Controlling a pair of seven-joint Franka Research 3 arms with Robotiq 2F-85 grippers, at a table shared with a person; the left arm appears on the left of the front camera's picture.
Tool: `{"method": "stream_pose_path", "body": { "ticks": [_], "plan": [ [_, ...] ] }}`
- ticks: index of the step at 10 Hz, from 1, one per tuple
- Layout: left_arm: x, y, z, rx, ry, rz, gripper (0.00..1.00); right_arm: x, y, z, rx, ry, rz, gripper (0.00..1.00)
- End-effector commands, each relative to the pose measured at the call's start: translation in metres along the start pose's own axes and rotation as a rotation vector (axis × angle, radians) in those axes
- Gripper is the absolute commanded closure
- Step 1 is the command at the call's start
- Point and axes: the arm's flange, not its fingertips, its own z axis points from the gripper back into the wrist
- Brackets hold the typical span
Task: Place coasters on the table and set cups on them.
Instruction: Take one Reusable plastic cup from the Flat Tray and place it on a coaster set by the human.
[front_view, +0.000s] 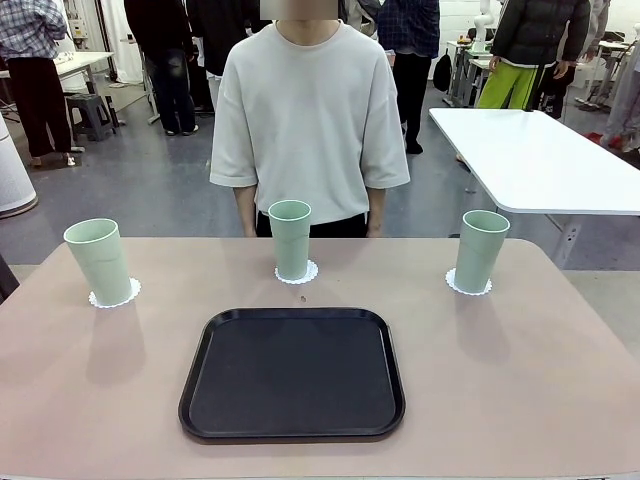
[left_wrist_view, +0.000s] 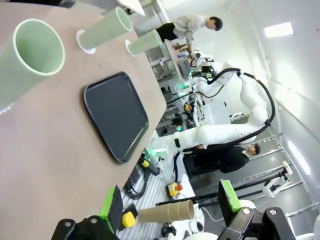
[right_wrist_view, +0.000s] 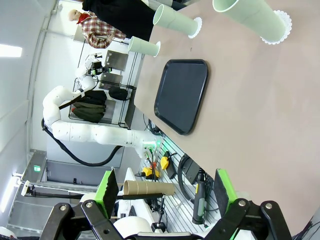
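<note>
cups | each on a coaster beyond the tray | we judge them light, tippy; grasp mid-wall | left gripper, right gripper jaws spread, empty

cups: pale mint plastic, matt and plain
coasters: thin white paper, lacy scalloped edges
table: beige top, smooth and matt
tray: black plastic, finely textured floor, a slight sheen seen along the raised rim
pads: green, rubbery look, matt, set on black fingers
</note>
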Motion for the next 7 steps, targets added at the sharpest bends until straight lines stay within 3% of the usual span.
{"method": "stream_pose_path", "body": {
  "ticks": [1, 7],
  "plan": [
    [-0.0014, 0.0003, 0.0024, -0.004, -0.003, 0.021, 0.0, -0.0003, 0.0005, 0.0003, 0.009, -0.002, 0.002, 0.0],
    [-0.0014, 0.0003, 0.0024, -0.004, -0.003, 0.021, 0.0, -0.0003, 0.0005, 0.0003, 0.009, -0.002, 0.002, 0.0]
  ]
}}
